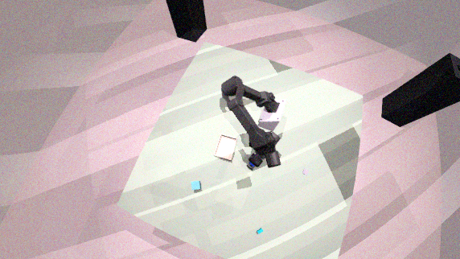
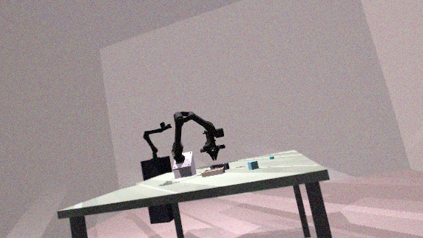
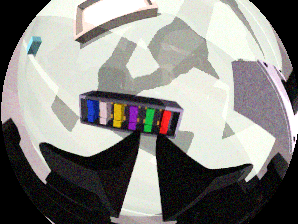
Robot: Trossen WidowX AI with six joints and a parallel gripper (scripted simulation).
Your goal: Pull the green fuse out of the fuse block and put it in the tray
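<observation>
The dark fuse block (image 3: 127,115) (image 2: 220,166) lies on the table with a row of coloured fuses standing in it. The green fuse (image 3: 149,120) is second from the right, between a purple one and a red one. In the top view only the block's blue end (image 1: 252,164) shows under the arm. My gripper (image 3: 148,136) (image 1: 257,160) (image 2: 214,157) hangs above the block, fingers a narrow gap apart with nothing between them, roughly in line with the green fuse. The empty pale tray (image 3: 115,8) (image 1: 225,147) (image 2: 211,173) lies just beyond the block.
The arm stands on a white box (image 1: 271,117) (image 2: 183,169). A light-blue cube (image 1: 195,185) (image 2: 253,165) (image 3: 32,44) and a small teal cube (image 1: 260,231) (image 2: 271,157) lie farther off. A black stand with a jointed arm (image 2: 155,140) is behind the table.
</observation>
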